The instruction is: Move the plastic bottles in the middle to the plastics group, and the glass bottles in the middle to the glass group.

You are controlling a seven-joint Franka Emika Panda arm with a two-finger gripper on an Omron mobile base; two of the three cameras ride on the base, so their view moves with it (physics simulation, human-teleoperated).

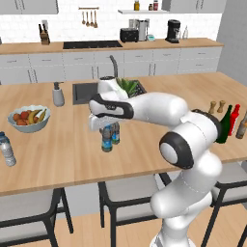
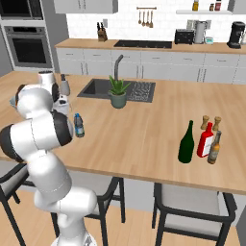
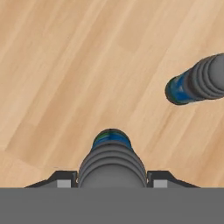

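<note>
Two small plastic bottles with blue bands stand mid-counter: one (image 1: 106, 140) (image 3: 112, 159) sits between my fingers, the other (image 1: 116, 133) (image 3: 196, 82) just beside it. One of them (image 2: 79, 125) shows next to my arm in the right base view. My gripper (image 1: 106, 126) (image 3: 112, 181) reaches down from above, and both fingertips (image 3: 64, 180) press the nearer bottle's ribbed sides. The tall green glass bottle (image 1: 224, 125) (image 2: 186, 142) stands right beside the red bottle (image 1: 234, 119) (image 2: 205, 140) and the brownish bottle (image 1: 242, 126) (image 2: 214, 148). The pale clear water bottle (image 1: 6, 149) stands at the far left.
A fruit bowl (image 1: 29, 118) and a grey soap dispenser (image 1: 58, 94) sit left of the sink (image 2: 96, 87). A potted plant (image 2: 117, 92) stands by the sink. Two wooden shakers (image 2: 210, 123) are behind the glass bottles. Stools stand under the counter's front edge.
</note>
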